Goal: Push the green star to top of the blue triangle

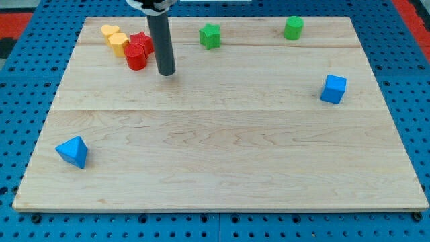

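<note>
A: Where is my tip (166, 72)?

B: On the worktop (222, 154), in the upper left part of the view, at the end of the dark rod. It sits just right of the red blocks, close but with a sliver of wood showing between.

A: And the green star (209, 35)?

B: Near the view's top edge, right of the rod and higher in the view than the tip — clearly apart from it. Nothing touches the star.

A: The blue triangle (72, 151)?

B: Far off at the lower left, alone near the worktop's edge. Star and triangle lie well apart, almost the whole board between them.

A: What else is there?

B: A red cylinder (136, 57) with a red star (142, 42) pressed behind it, and two yellow blocks (115, 38) touching each other just left of those — their shapes I cannot make out. A green cylinder (293, 27) stands at the top right, and a blue cube (333, 89) below it near the right edge.

A: Jaws?

B: The arm has none; it ends in the bare rod.
</note>
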